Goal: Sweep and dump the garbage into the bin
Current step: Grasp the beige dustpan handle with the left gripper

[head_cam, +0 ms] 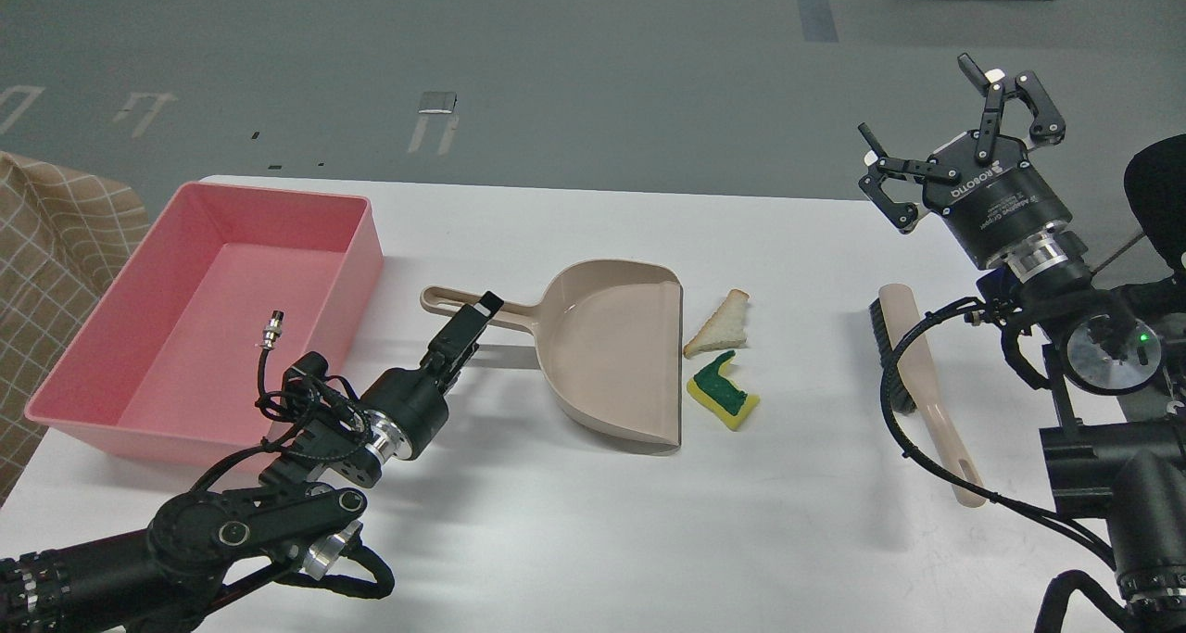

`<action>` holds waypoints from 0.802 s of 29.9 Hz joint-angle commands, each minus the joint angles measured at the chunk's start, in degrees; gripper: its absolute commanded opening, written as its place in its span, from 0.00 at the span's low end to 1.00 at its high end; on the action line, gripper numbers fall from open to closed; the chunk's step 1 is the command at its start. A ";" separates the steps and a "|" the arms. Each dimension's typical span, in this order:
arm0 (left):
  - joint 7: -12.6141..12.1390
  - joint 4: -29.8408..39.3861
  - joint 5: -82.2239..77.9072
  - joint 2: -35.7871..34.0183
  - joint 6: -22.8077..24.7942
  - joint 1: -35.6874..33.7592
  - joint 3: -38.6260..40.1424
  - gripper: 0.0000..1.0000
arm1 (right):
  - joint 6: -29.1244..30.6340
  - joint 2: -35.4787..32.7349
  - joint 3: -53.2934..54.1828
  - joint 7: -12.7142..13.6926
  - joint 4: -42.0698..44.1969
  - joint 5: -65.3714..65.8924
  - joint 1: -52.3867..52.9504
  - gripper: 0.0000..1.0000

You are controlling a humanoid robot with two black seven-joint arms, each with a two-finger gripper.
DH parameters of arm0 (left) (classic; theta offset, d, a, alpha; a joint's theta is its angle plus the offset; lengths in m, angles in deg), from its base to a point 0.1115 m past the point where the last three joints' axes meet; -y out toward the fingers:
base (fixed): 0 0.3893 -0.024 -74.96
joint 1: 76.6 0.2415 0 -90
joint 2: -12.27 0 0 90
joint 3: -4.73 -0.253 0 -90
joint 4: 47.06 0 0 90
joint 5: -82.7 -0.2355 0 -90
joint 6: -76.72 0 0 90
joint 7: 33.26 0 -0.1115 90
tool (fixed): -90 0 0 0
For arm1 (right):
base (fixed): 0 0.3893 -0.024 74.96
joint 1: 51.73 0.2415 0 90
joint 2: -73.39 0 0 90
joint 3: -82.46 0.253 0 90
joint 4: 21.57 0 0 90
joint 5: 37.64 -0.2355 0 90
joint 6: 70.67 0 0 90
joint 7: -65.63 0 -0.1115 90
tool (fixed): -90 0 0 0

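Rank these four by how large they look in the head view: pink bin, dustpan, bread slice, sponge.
1. Pink bin
2. Dustpan
3 and 4. Sponge and bread slice look nearly alike; the sponge lies slightly nearer the camera, so I leave them unranked.

The bread slice (720,327) is a small white triangle with a brown crust, lying flat on the white table. Just in front of it, close but seemingly apart, lies the sponge (724,391), a torn yellow piece with a green top, its ragged edge turned up toward the bread. Both scraps sit near the middle of the table. The bin (120,336) is a large shallow pink rectangular tub with smooth walls, standing upright at the table's left end, well apart from the scraps.
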 commanded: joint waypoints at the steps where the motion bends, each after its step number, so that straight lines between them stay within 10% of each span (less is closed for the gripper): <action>1: -0.04 -2.59 -0.02 1.62 0.00 -0.27 0.00 0.98 | 0.00 0.00 0.01 -0.05 -0.02 0.00 0.00 1.00; 24: -1.09 -7.26 0.25 3.13 0.00 -2.91 -0.61 0.89 | 0.00 0.00 0.01 -0.05 0.07 0.00 -0.09 1.00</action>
